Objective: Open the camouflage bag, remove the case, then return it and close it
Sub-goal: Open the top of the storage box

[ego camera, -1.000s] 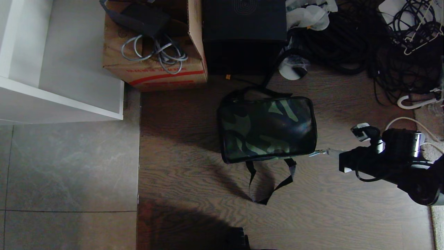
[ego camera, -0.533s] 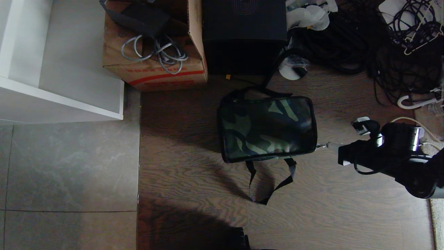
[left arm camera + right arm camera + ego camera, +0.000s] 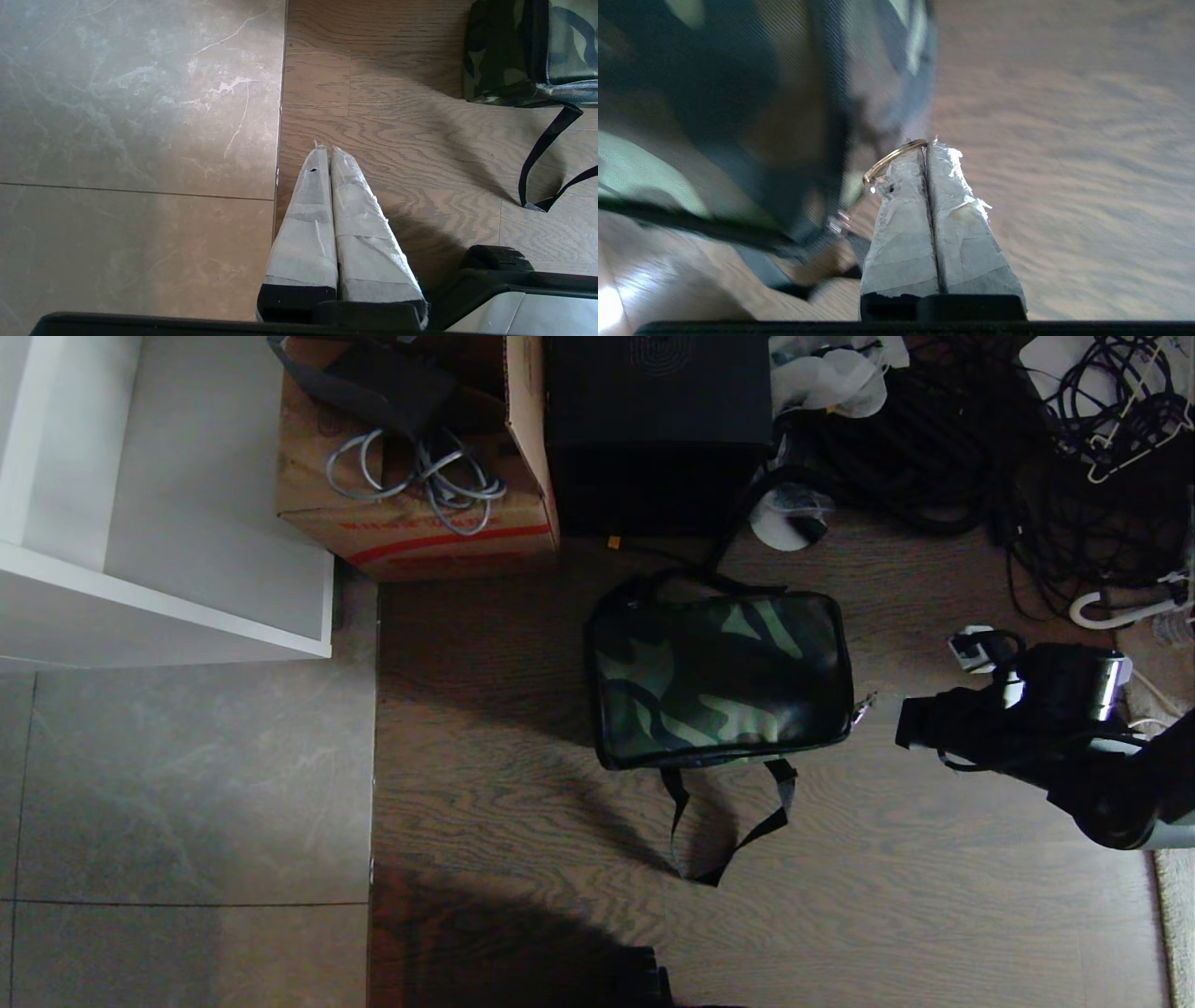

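Camouflage bag [image 3: 719, 679] lies just left of right end effector [image 3: 927, 145]; fingers pinching zipper ring [image 3: 892, 160].

the camouflage bag [image 3: 717, 679] lies zipped on the wooden floor [image 3: 523, 821], its strap handle [image 3: 728, 821] trailing nearer the robot. the right gripper [image 3: 882, 717] hovers just beside its right edge, fingers pressed together.

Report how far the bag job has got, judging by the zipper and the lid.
Done: nothing visible yet; the green-and-black camouflage fabric bag lies flat on the wooden floor with its lid down, no case in sight. In hand: the right hand is shut on the small metal ring of the zipper pull at the bag's right end. Left: unzip, lift out the case, return it, close. The left hand is shut and idle over the floor.
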`<state>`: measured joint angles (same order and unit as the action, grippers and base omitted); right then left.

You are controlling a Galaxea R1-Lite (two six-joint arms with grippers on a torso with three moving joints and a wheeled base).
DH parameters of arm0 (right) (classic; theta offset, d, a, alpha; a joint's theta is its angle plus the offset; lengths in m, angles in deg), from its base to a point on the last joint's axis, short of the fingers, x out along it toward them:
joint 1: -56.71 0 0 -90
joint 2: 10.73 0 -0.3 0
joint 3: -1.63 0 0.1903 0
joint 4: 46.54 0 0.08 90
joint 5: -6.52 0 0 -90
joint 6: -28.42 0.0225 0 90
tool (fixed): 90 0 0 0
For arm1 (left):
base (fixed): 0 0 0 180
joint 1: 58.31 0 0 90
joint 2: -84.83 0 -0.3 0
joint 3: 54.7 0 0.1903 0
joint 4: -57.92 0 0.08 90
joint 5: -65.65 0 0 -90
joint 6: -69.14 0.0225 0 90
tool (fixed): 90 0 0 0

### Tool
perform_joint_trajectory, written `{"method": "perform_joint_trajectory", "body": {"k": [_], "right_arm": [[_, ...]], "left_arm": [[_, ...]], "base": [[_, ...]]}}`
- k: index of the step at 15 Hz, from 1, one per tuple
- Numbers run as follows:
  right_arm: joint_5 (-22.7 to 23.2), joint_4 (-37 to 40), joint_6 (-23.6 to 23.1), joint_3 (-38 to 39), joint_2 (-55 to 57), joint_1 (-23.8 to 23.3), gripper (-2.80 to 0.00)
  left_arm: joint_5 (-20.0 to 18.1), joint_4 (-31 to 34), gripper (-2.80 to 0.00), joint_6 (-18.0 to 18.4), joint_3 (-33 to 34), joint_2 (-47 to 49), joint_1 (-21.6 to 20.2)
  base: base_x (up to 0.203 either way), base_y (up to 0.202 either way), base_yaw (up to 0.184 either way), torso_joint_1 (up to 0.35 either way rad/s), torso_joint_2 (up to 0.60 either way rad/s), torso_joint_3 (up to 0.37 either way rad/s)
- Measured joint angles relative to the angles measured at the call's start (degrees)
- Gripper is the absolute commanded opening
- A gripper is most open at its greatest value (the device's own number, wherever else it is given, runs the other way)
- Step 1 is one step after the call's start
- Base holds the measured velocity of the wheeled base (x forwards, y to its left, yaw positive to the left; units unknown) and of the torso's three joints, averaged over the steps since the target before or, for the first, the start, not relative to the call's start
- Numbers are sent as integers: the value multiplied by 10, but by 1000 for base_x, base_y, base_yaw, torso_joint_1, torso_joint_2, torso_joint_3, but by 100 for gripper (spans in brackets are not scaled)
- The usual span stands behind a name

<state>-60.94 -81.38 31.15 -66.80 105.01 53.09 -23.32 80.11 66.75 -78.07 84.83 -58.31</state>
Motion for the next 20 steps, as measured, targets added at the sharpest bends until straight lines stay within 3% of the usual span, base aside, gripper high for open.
{"method": "perform_joint_trajectory", "body": {"k": [12,20], "right_arm": [[-1,-11,32,-49,7,8,-280],[-3,-6,98,-115,25,9,-280]], "left_arm": [[0,0,-280,0,0,0,0],[0,0,-280,0,0,0,0]], "base": [[0,0,0,0,0,0],[0,0,0,0,0,0]]}}
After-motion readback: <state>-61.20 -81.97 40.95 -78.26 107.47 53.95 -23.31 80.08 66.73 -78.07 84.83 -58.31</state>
